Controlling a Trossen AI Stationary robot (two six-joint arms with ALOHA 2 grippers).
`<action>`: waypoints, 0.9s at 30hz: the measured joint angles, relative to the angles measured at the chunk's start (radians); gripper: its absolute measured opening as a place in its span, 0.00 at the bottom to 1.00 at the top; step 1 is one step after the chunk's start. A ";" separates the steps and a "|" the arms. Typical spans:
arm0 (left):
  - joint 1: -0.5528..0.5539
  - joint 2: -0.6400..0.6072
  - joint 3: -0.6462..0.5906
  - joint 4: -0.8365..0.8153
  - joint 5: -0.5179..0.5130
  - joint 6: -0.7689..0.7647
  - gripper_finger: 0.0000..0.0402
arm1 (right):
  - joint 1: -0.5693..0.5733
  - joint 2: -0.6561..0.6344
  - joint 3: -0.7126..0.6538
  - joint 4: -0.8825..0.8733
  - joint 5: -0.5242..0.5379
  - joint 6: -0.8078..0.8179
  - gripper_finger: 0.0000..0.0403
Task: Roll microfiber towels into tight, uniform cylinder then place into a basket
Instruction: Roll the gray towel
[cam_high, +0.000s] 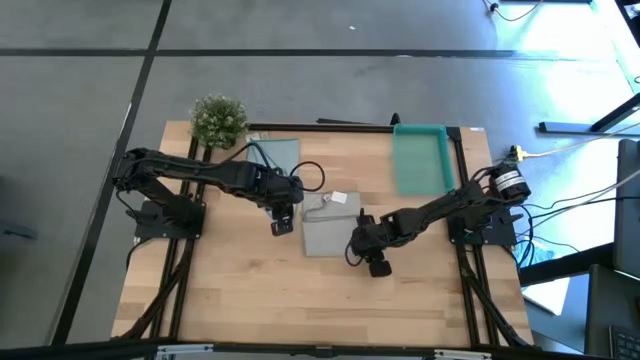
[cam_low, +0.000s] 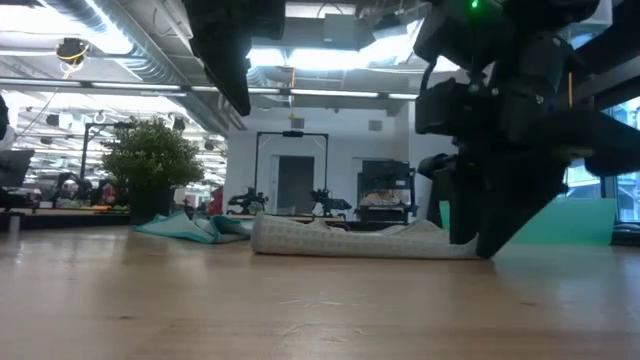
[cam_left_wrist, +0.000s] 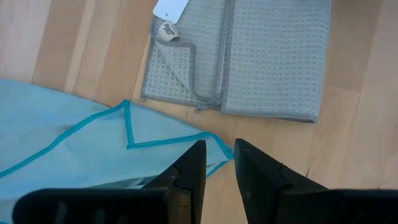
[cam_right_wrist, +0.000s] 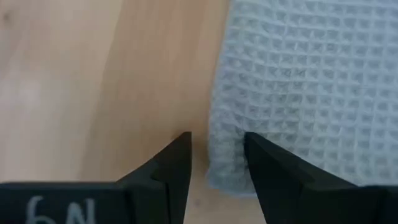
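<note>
Tag (cam_left_wrist: 170, 9) white on grey towel (cam_left_wrist: 273, 56), print unreadable; right gripper (cam_right_wrist: 216, 155) & left gripper (cam_left_wrist: 217, 158) jaws narrowly apart, empty

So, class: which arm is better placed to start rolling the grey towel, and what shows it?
The right. Its gripper is low at the grey towel's corner, fingers open astride the edge. The left gripper sits raised near the light blue towel, farther from the grey one.

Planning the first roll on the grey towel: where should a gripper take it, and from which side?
Probably at the near corner of the grey towel, beside the right gripper. It lies folded flat, so come down from above at the edge, one finger on wood, and pinch the raised hem.
</note>
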 joint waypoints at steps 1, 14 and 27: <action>0.000 0.000 0.000 0.001 0.000 0.000 0.20 | 0.000 0.005 -0.003 0.007 0.001 0.016 0.38; -0.069 0.000 0.000 0.029 0.143 0.059 0.20 | 0.001 0.021 -0.011 0.025 0.156 0.123 0.20; -0.104 0.000 0.000 0.052 0.135 0.063 0.20 | -0.045 0.006 0.013 0.010 -0.074 0.125 0.02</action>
